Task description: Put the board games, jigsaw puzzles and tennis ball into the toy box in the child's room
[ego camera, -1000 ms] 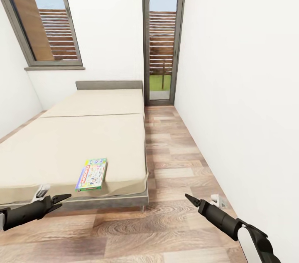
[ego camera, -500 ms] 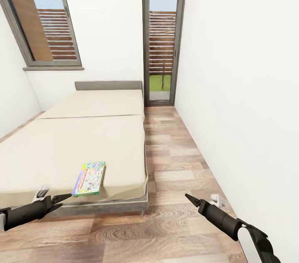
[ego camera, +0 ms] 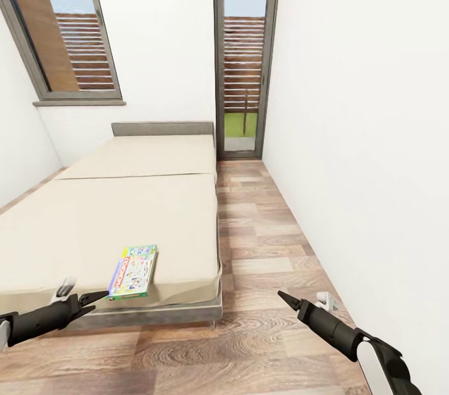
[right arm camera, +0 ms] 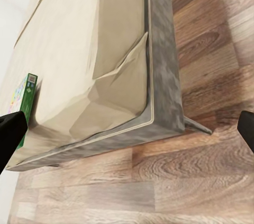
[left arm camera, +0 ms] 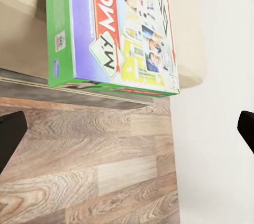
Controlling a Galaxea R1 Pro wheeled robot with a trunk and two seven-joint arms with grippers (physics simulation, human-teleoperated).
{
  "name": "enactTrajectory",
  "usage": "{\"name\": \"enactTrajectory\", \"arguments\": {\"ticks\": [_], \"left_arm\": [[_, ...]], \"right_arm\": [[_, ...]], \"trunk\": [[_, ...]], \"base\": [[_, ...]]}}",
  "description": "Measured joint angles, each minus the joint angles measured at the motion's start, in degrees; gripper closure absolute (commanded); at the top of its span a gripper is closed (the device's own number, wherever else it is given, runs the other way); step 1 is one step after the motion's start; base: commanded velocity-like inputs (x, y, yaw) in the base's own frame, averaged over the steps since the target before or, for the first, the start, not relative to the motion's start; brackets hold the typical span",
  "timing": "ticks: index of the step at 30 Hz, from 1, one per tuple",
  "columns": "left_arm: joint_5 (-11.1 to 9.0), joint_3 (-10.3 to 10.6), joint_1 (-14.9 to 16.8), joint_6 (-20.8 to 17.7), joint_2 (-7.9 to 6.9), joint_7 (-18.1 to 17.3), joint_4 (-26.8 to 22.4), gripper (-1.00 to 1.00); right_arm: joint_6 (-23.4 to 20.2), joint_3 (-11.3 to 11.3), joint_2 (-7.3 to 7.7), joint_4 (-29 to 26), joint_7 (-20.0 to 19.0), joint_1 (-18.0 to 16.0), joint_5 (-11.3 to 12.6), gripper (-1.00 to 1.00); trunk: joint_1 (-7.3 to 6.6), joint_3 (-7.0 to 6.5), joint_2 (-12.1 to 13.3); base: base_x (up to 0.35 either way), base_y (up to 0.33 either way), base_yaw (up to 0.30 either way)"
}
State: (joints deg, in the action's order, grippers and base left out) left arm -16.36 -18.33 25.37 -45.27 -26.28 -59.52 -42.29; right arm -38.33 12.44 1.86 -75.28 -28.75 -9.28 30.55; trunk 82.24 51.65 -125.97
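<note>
A narrow bedroom with white walls and a wood-plank floor (ego camera: 262, 245), seen from the robot's head.

At far left, a tall window (ego camera: 68, 27) with a grey frame looks onto wooden slats and blue sky. Below and in front of it stands the bed (ego camera: 125, 208), low and wide, with two plain cream mattress pads laid end to end and a grey headboard against the far wall.

At the lower left, the left gripper (ego camera: 87, 303) reaches in, dark and slender, hovering just off the near edge of the bed. In the left wrist view its two fingertips sit at opposite edges of the picture, spread wide with nothing between them.

Just beyond that gripper, a board game (ego camera: 134, 271) lies flat on the near mattress pad, close to the bed's near right corner. It is a pale green box with a colourful lid; the left wrist view shows it close up (left arm camera: 114, 28), with large white lettering on a red band and photos of faces, lying near the mattress edge.

Right of the bed, the floor runs back to a tall glass door (ego camera: 243, 52) with slats and grass outside.

At lower right, the right gripper (ego camera: 288, 301) hangs above the floor, near the right wall. In the right wrist view its fingertips are likewise far apart, holding nothing, with the bed's corner (right arm camera: 159, 113) between them.
</note>
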Motion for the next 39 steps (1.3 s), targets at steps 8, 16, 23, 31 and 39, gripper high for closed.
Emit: {"name": "enactTrajectory", "arguments": {"ticks": [8, 16, 23, 31, 39], "left_arm": [[0.0, 0.0, 0.0, 0.0, 0.01, 0.05, 0.0, -1.0], [-0.04, -0.01, 0.0, -0.06, 0.01, -0.08, 0.0, -1.0], [0.0, -0.08, 0.0, -0.08, 0.01, -0.16, 0.0, -1.0], [0.01, -0.02, 0.0, -0.08, 0.01, -0.11, 0.0, -1.0], [0.14, 0.0, 0.0, -0.06, 0.05, 0.12, 0.0, -1.0]], "right_arm": [[0.0, -0.03, 0.0, -0.01, 0.0, 0.0, 0.04, -1.0], [0.0, -0.01, 0.0, -0.02, 0.02, 0.0, 0.05, -1.0], [0.0, -0.04, 0.0, -0.02, 0.03, 0.0, 0.03, -1.0], [0.0, -0.04, 0.0, -0.01, 0.0, 0.0, -0.04, -1.0], [0.0, -0.05, 0.0, -0.01, -0.04, 0.0, -0.06, -1.0]], "trunk": [[0.0, 0.0, 0.0], [0.0, 0.0, 0.0], [0.0, 0.0, 0.0], [0.43, 0.35, -0.79], [2.19, 1.79, -4.0]], "base": [[0.001, 0.0, 0.0], [0.0, 0.0, 0.0], [0.0, 0.0, 0.0], [0.0, 0.0, 0.0], [0.0, 0.0, 0.0]]}}
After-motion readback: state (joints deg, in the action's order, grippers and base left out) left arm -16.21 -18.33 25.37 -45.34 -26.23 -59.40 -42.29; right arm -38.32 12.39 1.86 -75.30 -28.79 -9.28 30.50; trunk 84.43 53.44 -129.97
